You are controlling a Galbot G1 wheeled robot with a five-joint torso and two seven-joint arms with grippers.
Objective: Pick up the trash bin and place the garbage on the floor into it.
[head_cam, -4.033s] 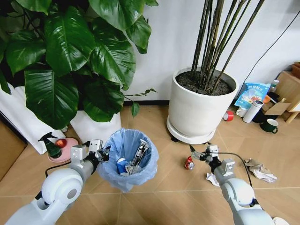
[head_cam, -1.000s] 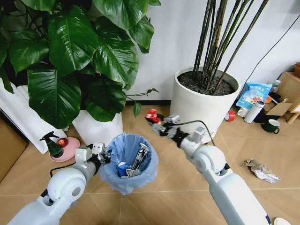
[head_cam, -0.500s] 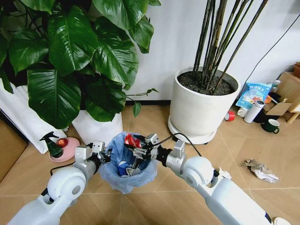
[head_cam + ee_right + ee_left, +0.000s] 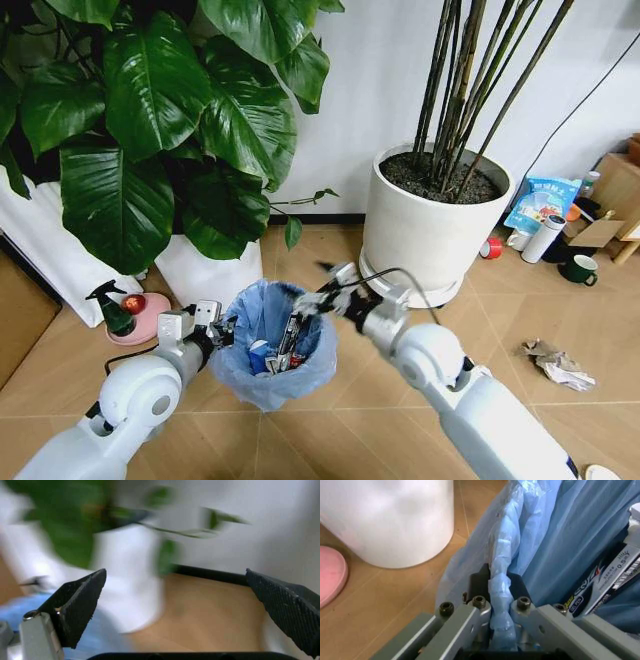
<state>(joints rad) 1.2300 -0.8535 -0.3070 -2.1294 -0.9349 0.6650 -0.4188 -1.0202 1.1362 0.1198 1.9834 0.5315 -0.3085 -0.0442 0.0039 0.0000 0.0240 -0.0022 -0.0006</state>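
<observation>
Clearly light, the trash bin (image 4: 272, 345) stands on the floor, its crinkly rim pinched in the left hand (image 4: 212, 326); the right hand (image 4: 322, 296) hovers over it, spread wide and empty.

I saw a white wall (image 4: 360, 90) with a dark baseboard (image 4: 320, 217) above a tan wood-plank floor (image 4: 330, 440). Two white plant pots (image 4: 425, 235) stood against it, and a wooden shelf (image 4: 615, 190) sat far right.
</observation>
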